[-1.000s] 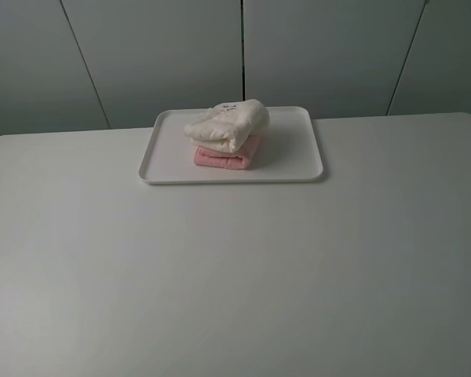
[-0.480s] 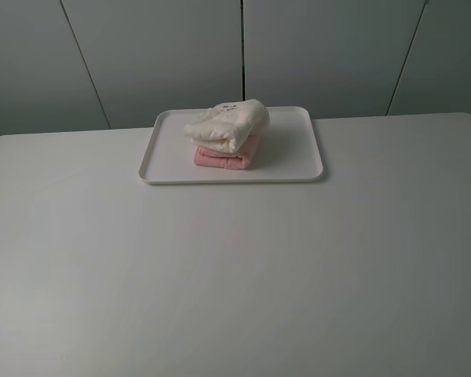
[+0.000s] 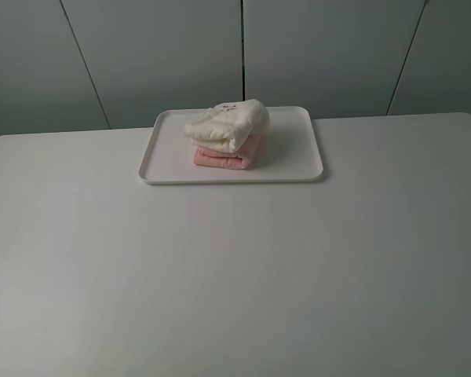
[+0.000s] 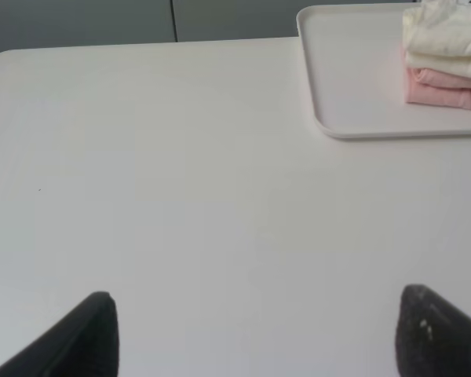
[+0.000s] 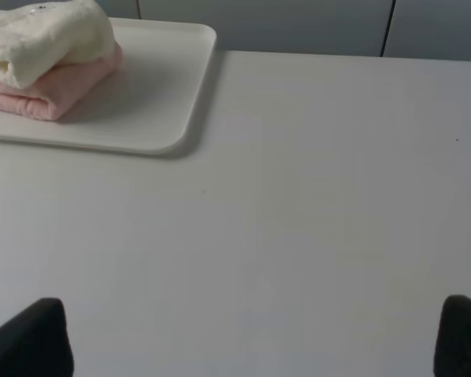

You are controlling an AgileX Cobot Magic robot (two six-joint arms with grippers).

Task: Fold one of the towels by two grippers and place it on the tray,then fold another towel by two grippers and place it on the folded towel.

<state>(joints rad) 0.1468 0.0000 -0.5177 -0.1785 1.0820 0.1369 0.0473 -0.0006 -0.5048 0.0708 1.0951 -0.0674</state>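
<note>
Cream towel (image 3: 228, 123) sits folded atop pink towel (image 3: 224, 155) on tray (image 3: 290, 157). Left gripper (image 4: 255, 334) & right gripper (image 5: 251, 338): jaws spread, holding nothing, above table (image 3: 235, 267).

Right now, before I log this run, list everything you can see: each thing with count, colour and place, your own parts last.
tray: one, white, at the far middle of the table, flat.
pink towel: one, pale pink, folded, lying on the tray, left of its middle.
cream towel: one, off-white, folded, stacked on the pink towel.
table: one, white, bare apart from the tray.
wall panels: several, grey-green, behind the table.
left gripper: one, black, open, holding nothing, over bare table short of the tray; outside the high view.
right gripper: one, black, open, holding nothing, over bare table short of the tray; outside the high view.
</note>
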